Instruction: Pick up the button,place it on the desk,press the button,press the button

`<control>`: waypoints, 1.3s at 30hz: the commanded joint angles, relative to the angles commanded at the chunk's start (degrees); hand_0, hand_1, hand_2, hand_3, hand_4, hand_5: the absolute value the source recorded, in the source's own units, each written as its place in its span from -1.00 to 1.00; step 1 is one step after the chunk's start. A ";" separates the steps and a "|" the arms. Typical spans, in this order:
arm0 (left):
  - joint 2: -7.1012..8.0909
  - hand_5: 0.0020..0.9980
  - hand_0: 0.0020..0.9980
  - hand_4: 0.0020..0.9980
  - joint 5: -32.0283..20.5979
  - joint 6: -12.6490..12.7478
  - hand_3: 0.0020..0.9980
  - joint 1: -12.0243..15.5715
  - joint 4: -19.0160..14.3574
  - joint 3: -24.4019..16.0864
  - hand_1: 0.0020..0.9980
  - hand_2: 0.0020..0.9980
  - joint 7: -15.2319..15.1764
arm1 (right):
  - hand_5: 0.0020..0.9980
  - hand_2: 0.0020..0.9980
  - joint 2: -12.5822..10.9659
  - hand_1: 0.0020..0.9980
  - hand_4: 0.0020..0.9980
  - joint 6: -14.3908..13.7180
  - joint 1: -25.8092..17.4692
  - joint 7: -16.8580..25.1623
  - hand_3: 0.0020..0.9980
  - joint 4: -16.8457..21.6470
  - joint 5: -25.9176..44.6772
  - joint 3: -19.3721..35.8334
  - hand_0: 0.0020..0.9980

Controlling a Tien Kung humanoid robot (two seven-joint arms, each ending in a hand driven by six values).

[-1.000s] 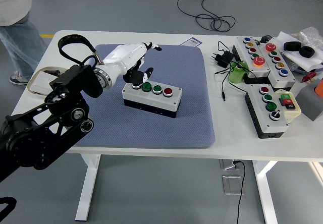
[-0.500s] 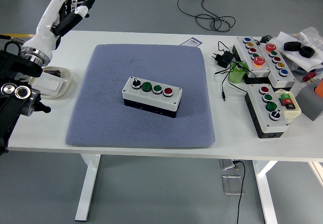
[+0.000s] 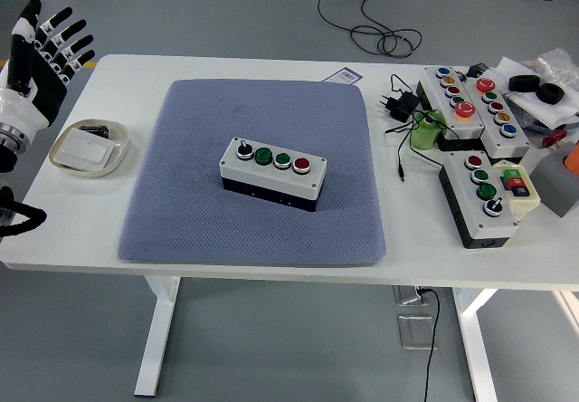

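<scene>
Holding my left hand clear of the button box

Hovering at the far left edge of the view, my left hand [image 3: 41, 44] is raised off the table with all five fingers [image 3: 68, 35] spread and nothing in them. I judge that it sits out there to leave the work area unobstructed: nothing of mine shades the mat or the box.

The button box [image 3: 272, 174] lies flat near the middle of the blue-grey mat [image 3: 181, 212], its long side running slightly downhill from left to right. It faces up, so its caps can be pushed from above: a black knob [image 3: 243, 149], a green button [image 3: 262, 156], a second green button [image 3: 282, 159] and a red button [image 3: 301, 163]. The mat under it probably keeps it from sliding when pressed. That it is already set down suggests the placing step is done; whether the presses are done I cannot tell.

From my hand the box lies at about four o'clock, well apart, across the mat's left half. A small white tray [image 3: 65, 159] sits on the white table [image 3: 507, 262] just below my hand, at about six o'clock. More control boxes [image 3: 479, 198] crowd the table's right side, well away from the mat.

My right hand is not in view.
</scene>
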 joint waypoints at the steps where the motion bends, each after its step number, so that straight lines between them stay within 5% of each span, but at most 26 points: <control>1: 0.09 1.00 0.75 0.47 -2.30 -0.52 0.77 0.44 0.21 0.34 0.77 0.80 -0.06 | -0.31 0.09 0.01 0.02 -0.53 -0.03 -0.05 0.00 0.17 0.00 0.08 0.07 0.29; 9: -0.48 1.00 0.79 0.48 -4.19 -1.57 0.81 2.48 0.27 1.60 0.82 0.91 -0.40 | -0.31 0.09 -0.15 0.02 -0.53 -0.12 -0.37 -0.07 0.17 0.00 0.34 -0.03 0.29; 26: -2.13 1.00 0.94 0.47 2.31 -5.13 1.00 4.02 0.23 1.96 0.93 1.00 1.25 | -0.31 0.09 -0.37 0.02 -0.53 -0.14 -0.87 -0.35 0.18 0.00 0.14 -1.00 0.29; 39: -1.50 1.00 0.91 0.47 3.45 -4.97 0.98 5.40 -1.77 0.96 0.92 0.99 1.29 | -0.31 0.09 -0.27 0.02 -0.53 0.13 -0.58 -0.11 0.18 0.00 -0.03 -1.27 0.29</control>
